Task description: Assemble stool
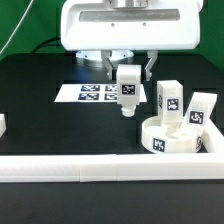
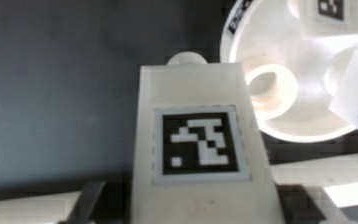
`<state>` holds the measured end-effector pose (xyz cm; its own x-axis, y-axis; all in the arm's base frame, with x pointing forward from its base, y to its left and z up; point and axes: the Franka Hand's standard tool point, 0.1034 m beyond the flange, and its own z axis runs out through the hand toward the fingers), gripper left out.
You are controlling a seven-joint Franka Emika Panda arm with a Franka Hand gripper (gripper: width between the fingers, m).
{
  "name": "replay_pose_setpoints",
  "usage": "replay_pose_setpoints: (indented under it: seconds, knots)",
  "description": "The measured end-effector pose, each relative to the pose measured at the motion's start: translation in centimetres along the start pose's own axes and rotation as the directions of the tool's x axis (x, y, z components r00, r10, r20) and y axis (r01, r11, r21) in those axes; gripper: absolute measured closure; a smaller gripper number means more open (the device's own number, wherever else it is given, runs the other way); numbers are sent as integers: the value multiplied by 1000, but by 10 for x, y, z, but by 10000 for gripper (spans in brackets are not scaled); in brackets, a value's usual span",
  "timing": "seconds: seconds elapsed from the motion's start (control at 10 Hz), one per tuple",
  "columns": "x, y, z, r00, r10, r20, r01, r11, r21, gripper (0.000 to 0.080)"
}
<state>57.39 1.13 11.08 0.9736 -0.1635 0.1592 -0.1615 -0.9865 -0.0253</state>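
Note:
My gripper (image 1: 128, 72) is shut on a white leg block (image 1: 128, 90) and holds it upright above the black table, to the exterior view's left of the seat disc. In the wrist view the leg block (image 2: 197, 128) fills the middle with its square tag facing the camera, clamped between my two fingers. The round white seat disc (image 1: 172, 137) lies on the table at the exterior view's right, and its sockets show in the wrist view (image 2: 304, 85). Two more leg blocks (image 1: 167, 100) (image 1: 201, 110) stand on the seat disc, one upright and one leaning.
The marker board (image 1: 92, 92) lies flat on the table behind my gripper. A long white border rail (image 1: 100, 166) runs along the table's front edge and turns up at the exterior view's right. A small white piece (image 1: 2, 125) sits at the left edge.

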Motion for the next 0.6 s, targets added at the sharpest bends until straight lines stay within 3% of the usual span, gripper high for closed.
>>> replay_pose_setpoints:
  seconds: [0.2,0.4,0.6]
  knots:
    - [1,-4,0,1000,2,-2,-2,1000,2,462]
    - [16,-37,-3,999,-22,-30,23,1000,21,462]
    - [16,-36,-1,999,-23,-29,24,1000,20,462]
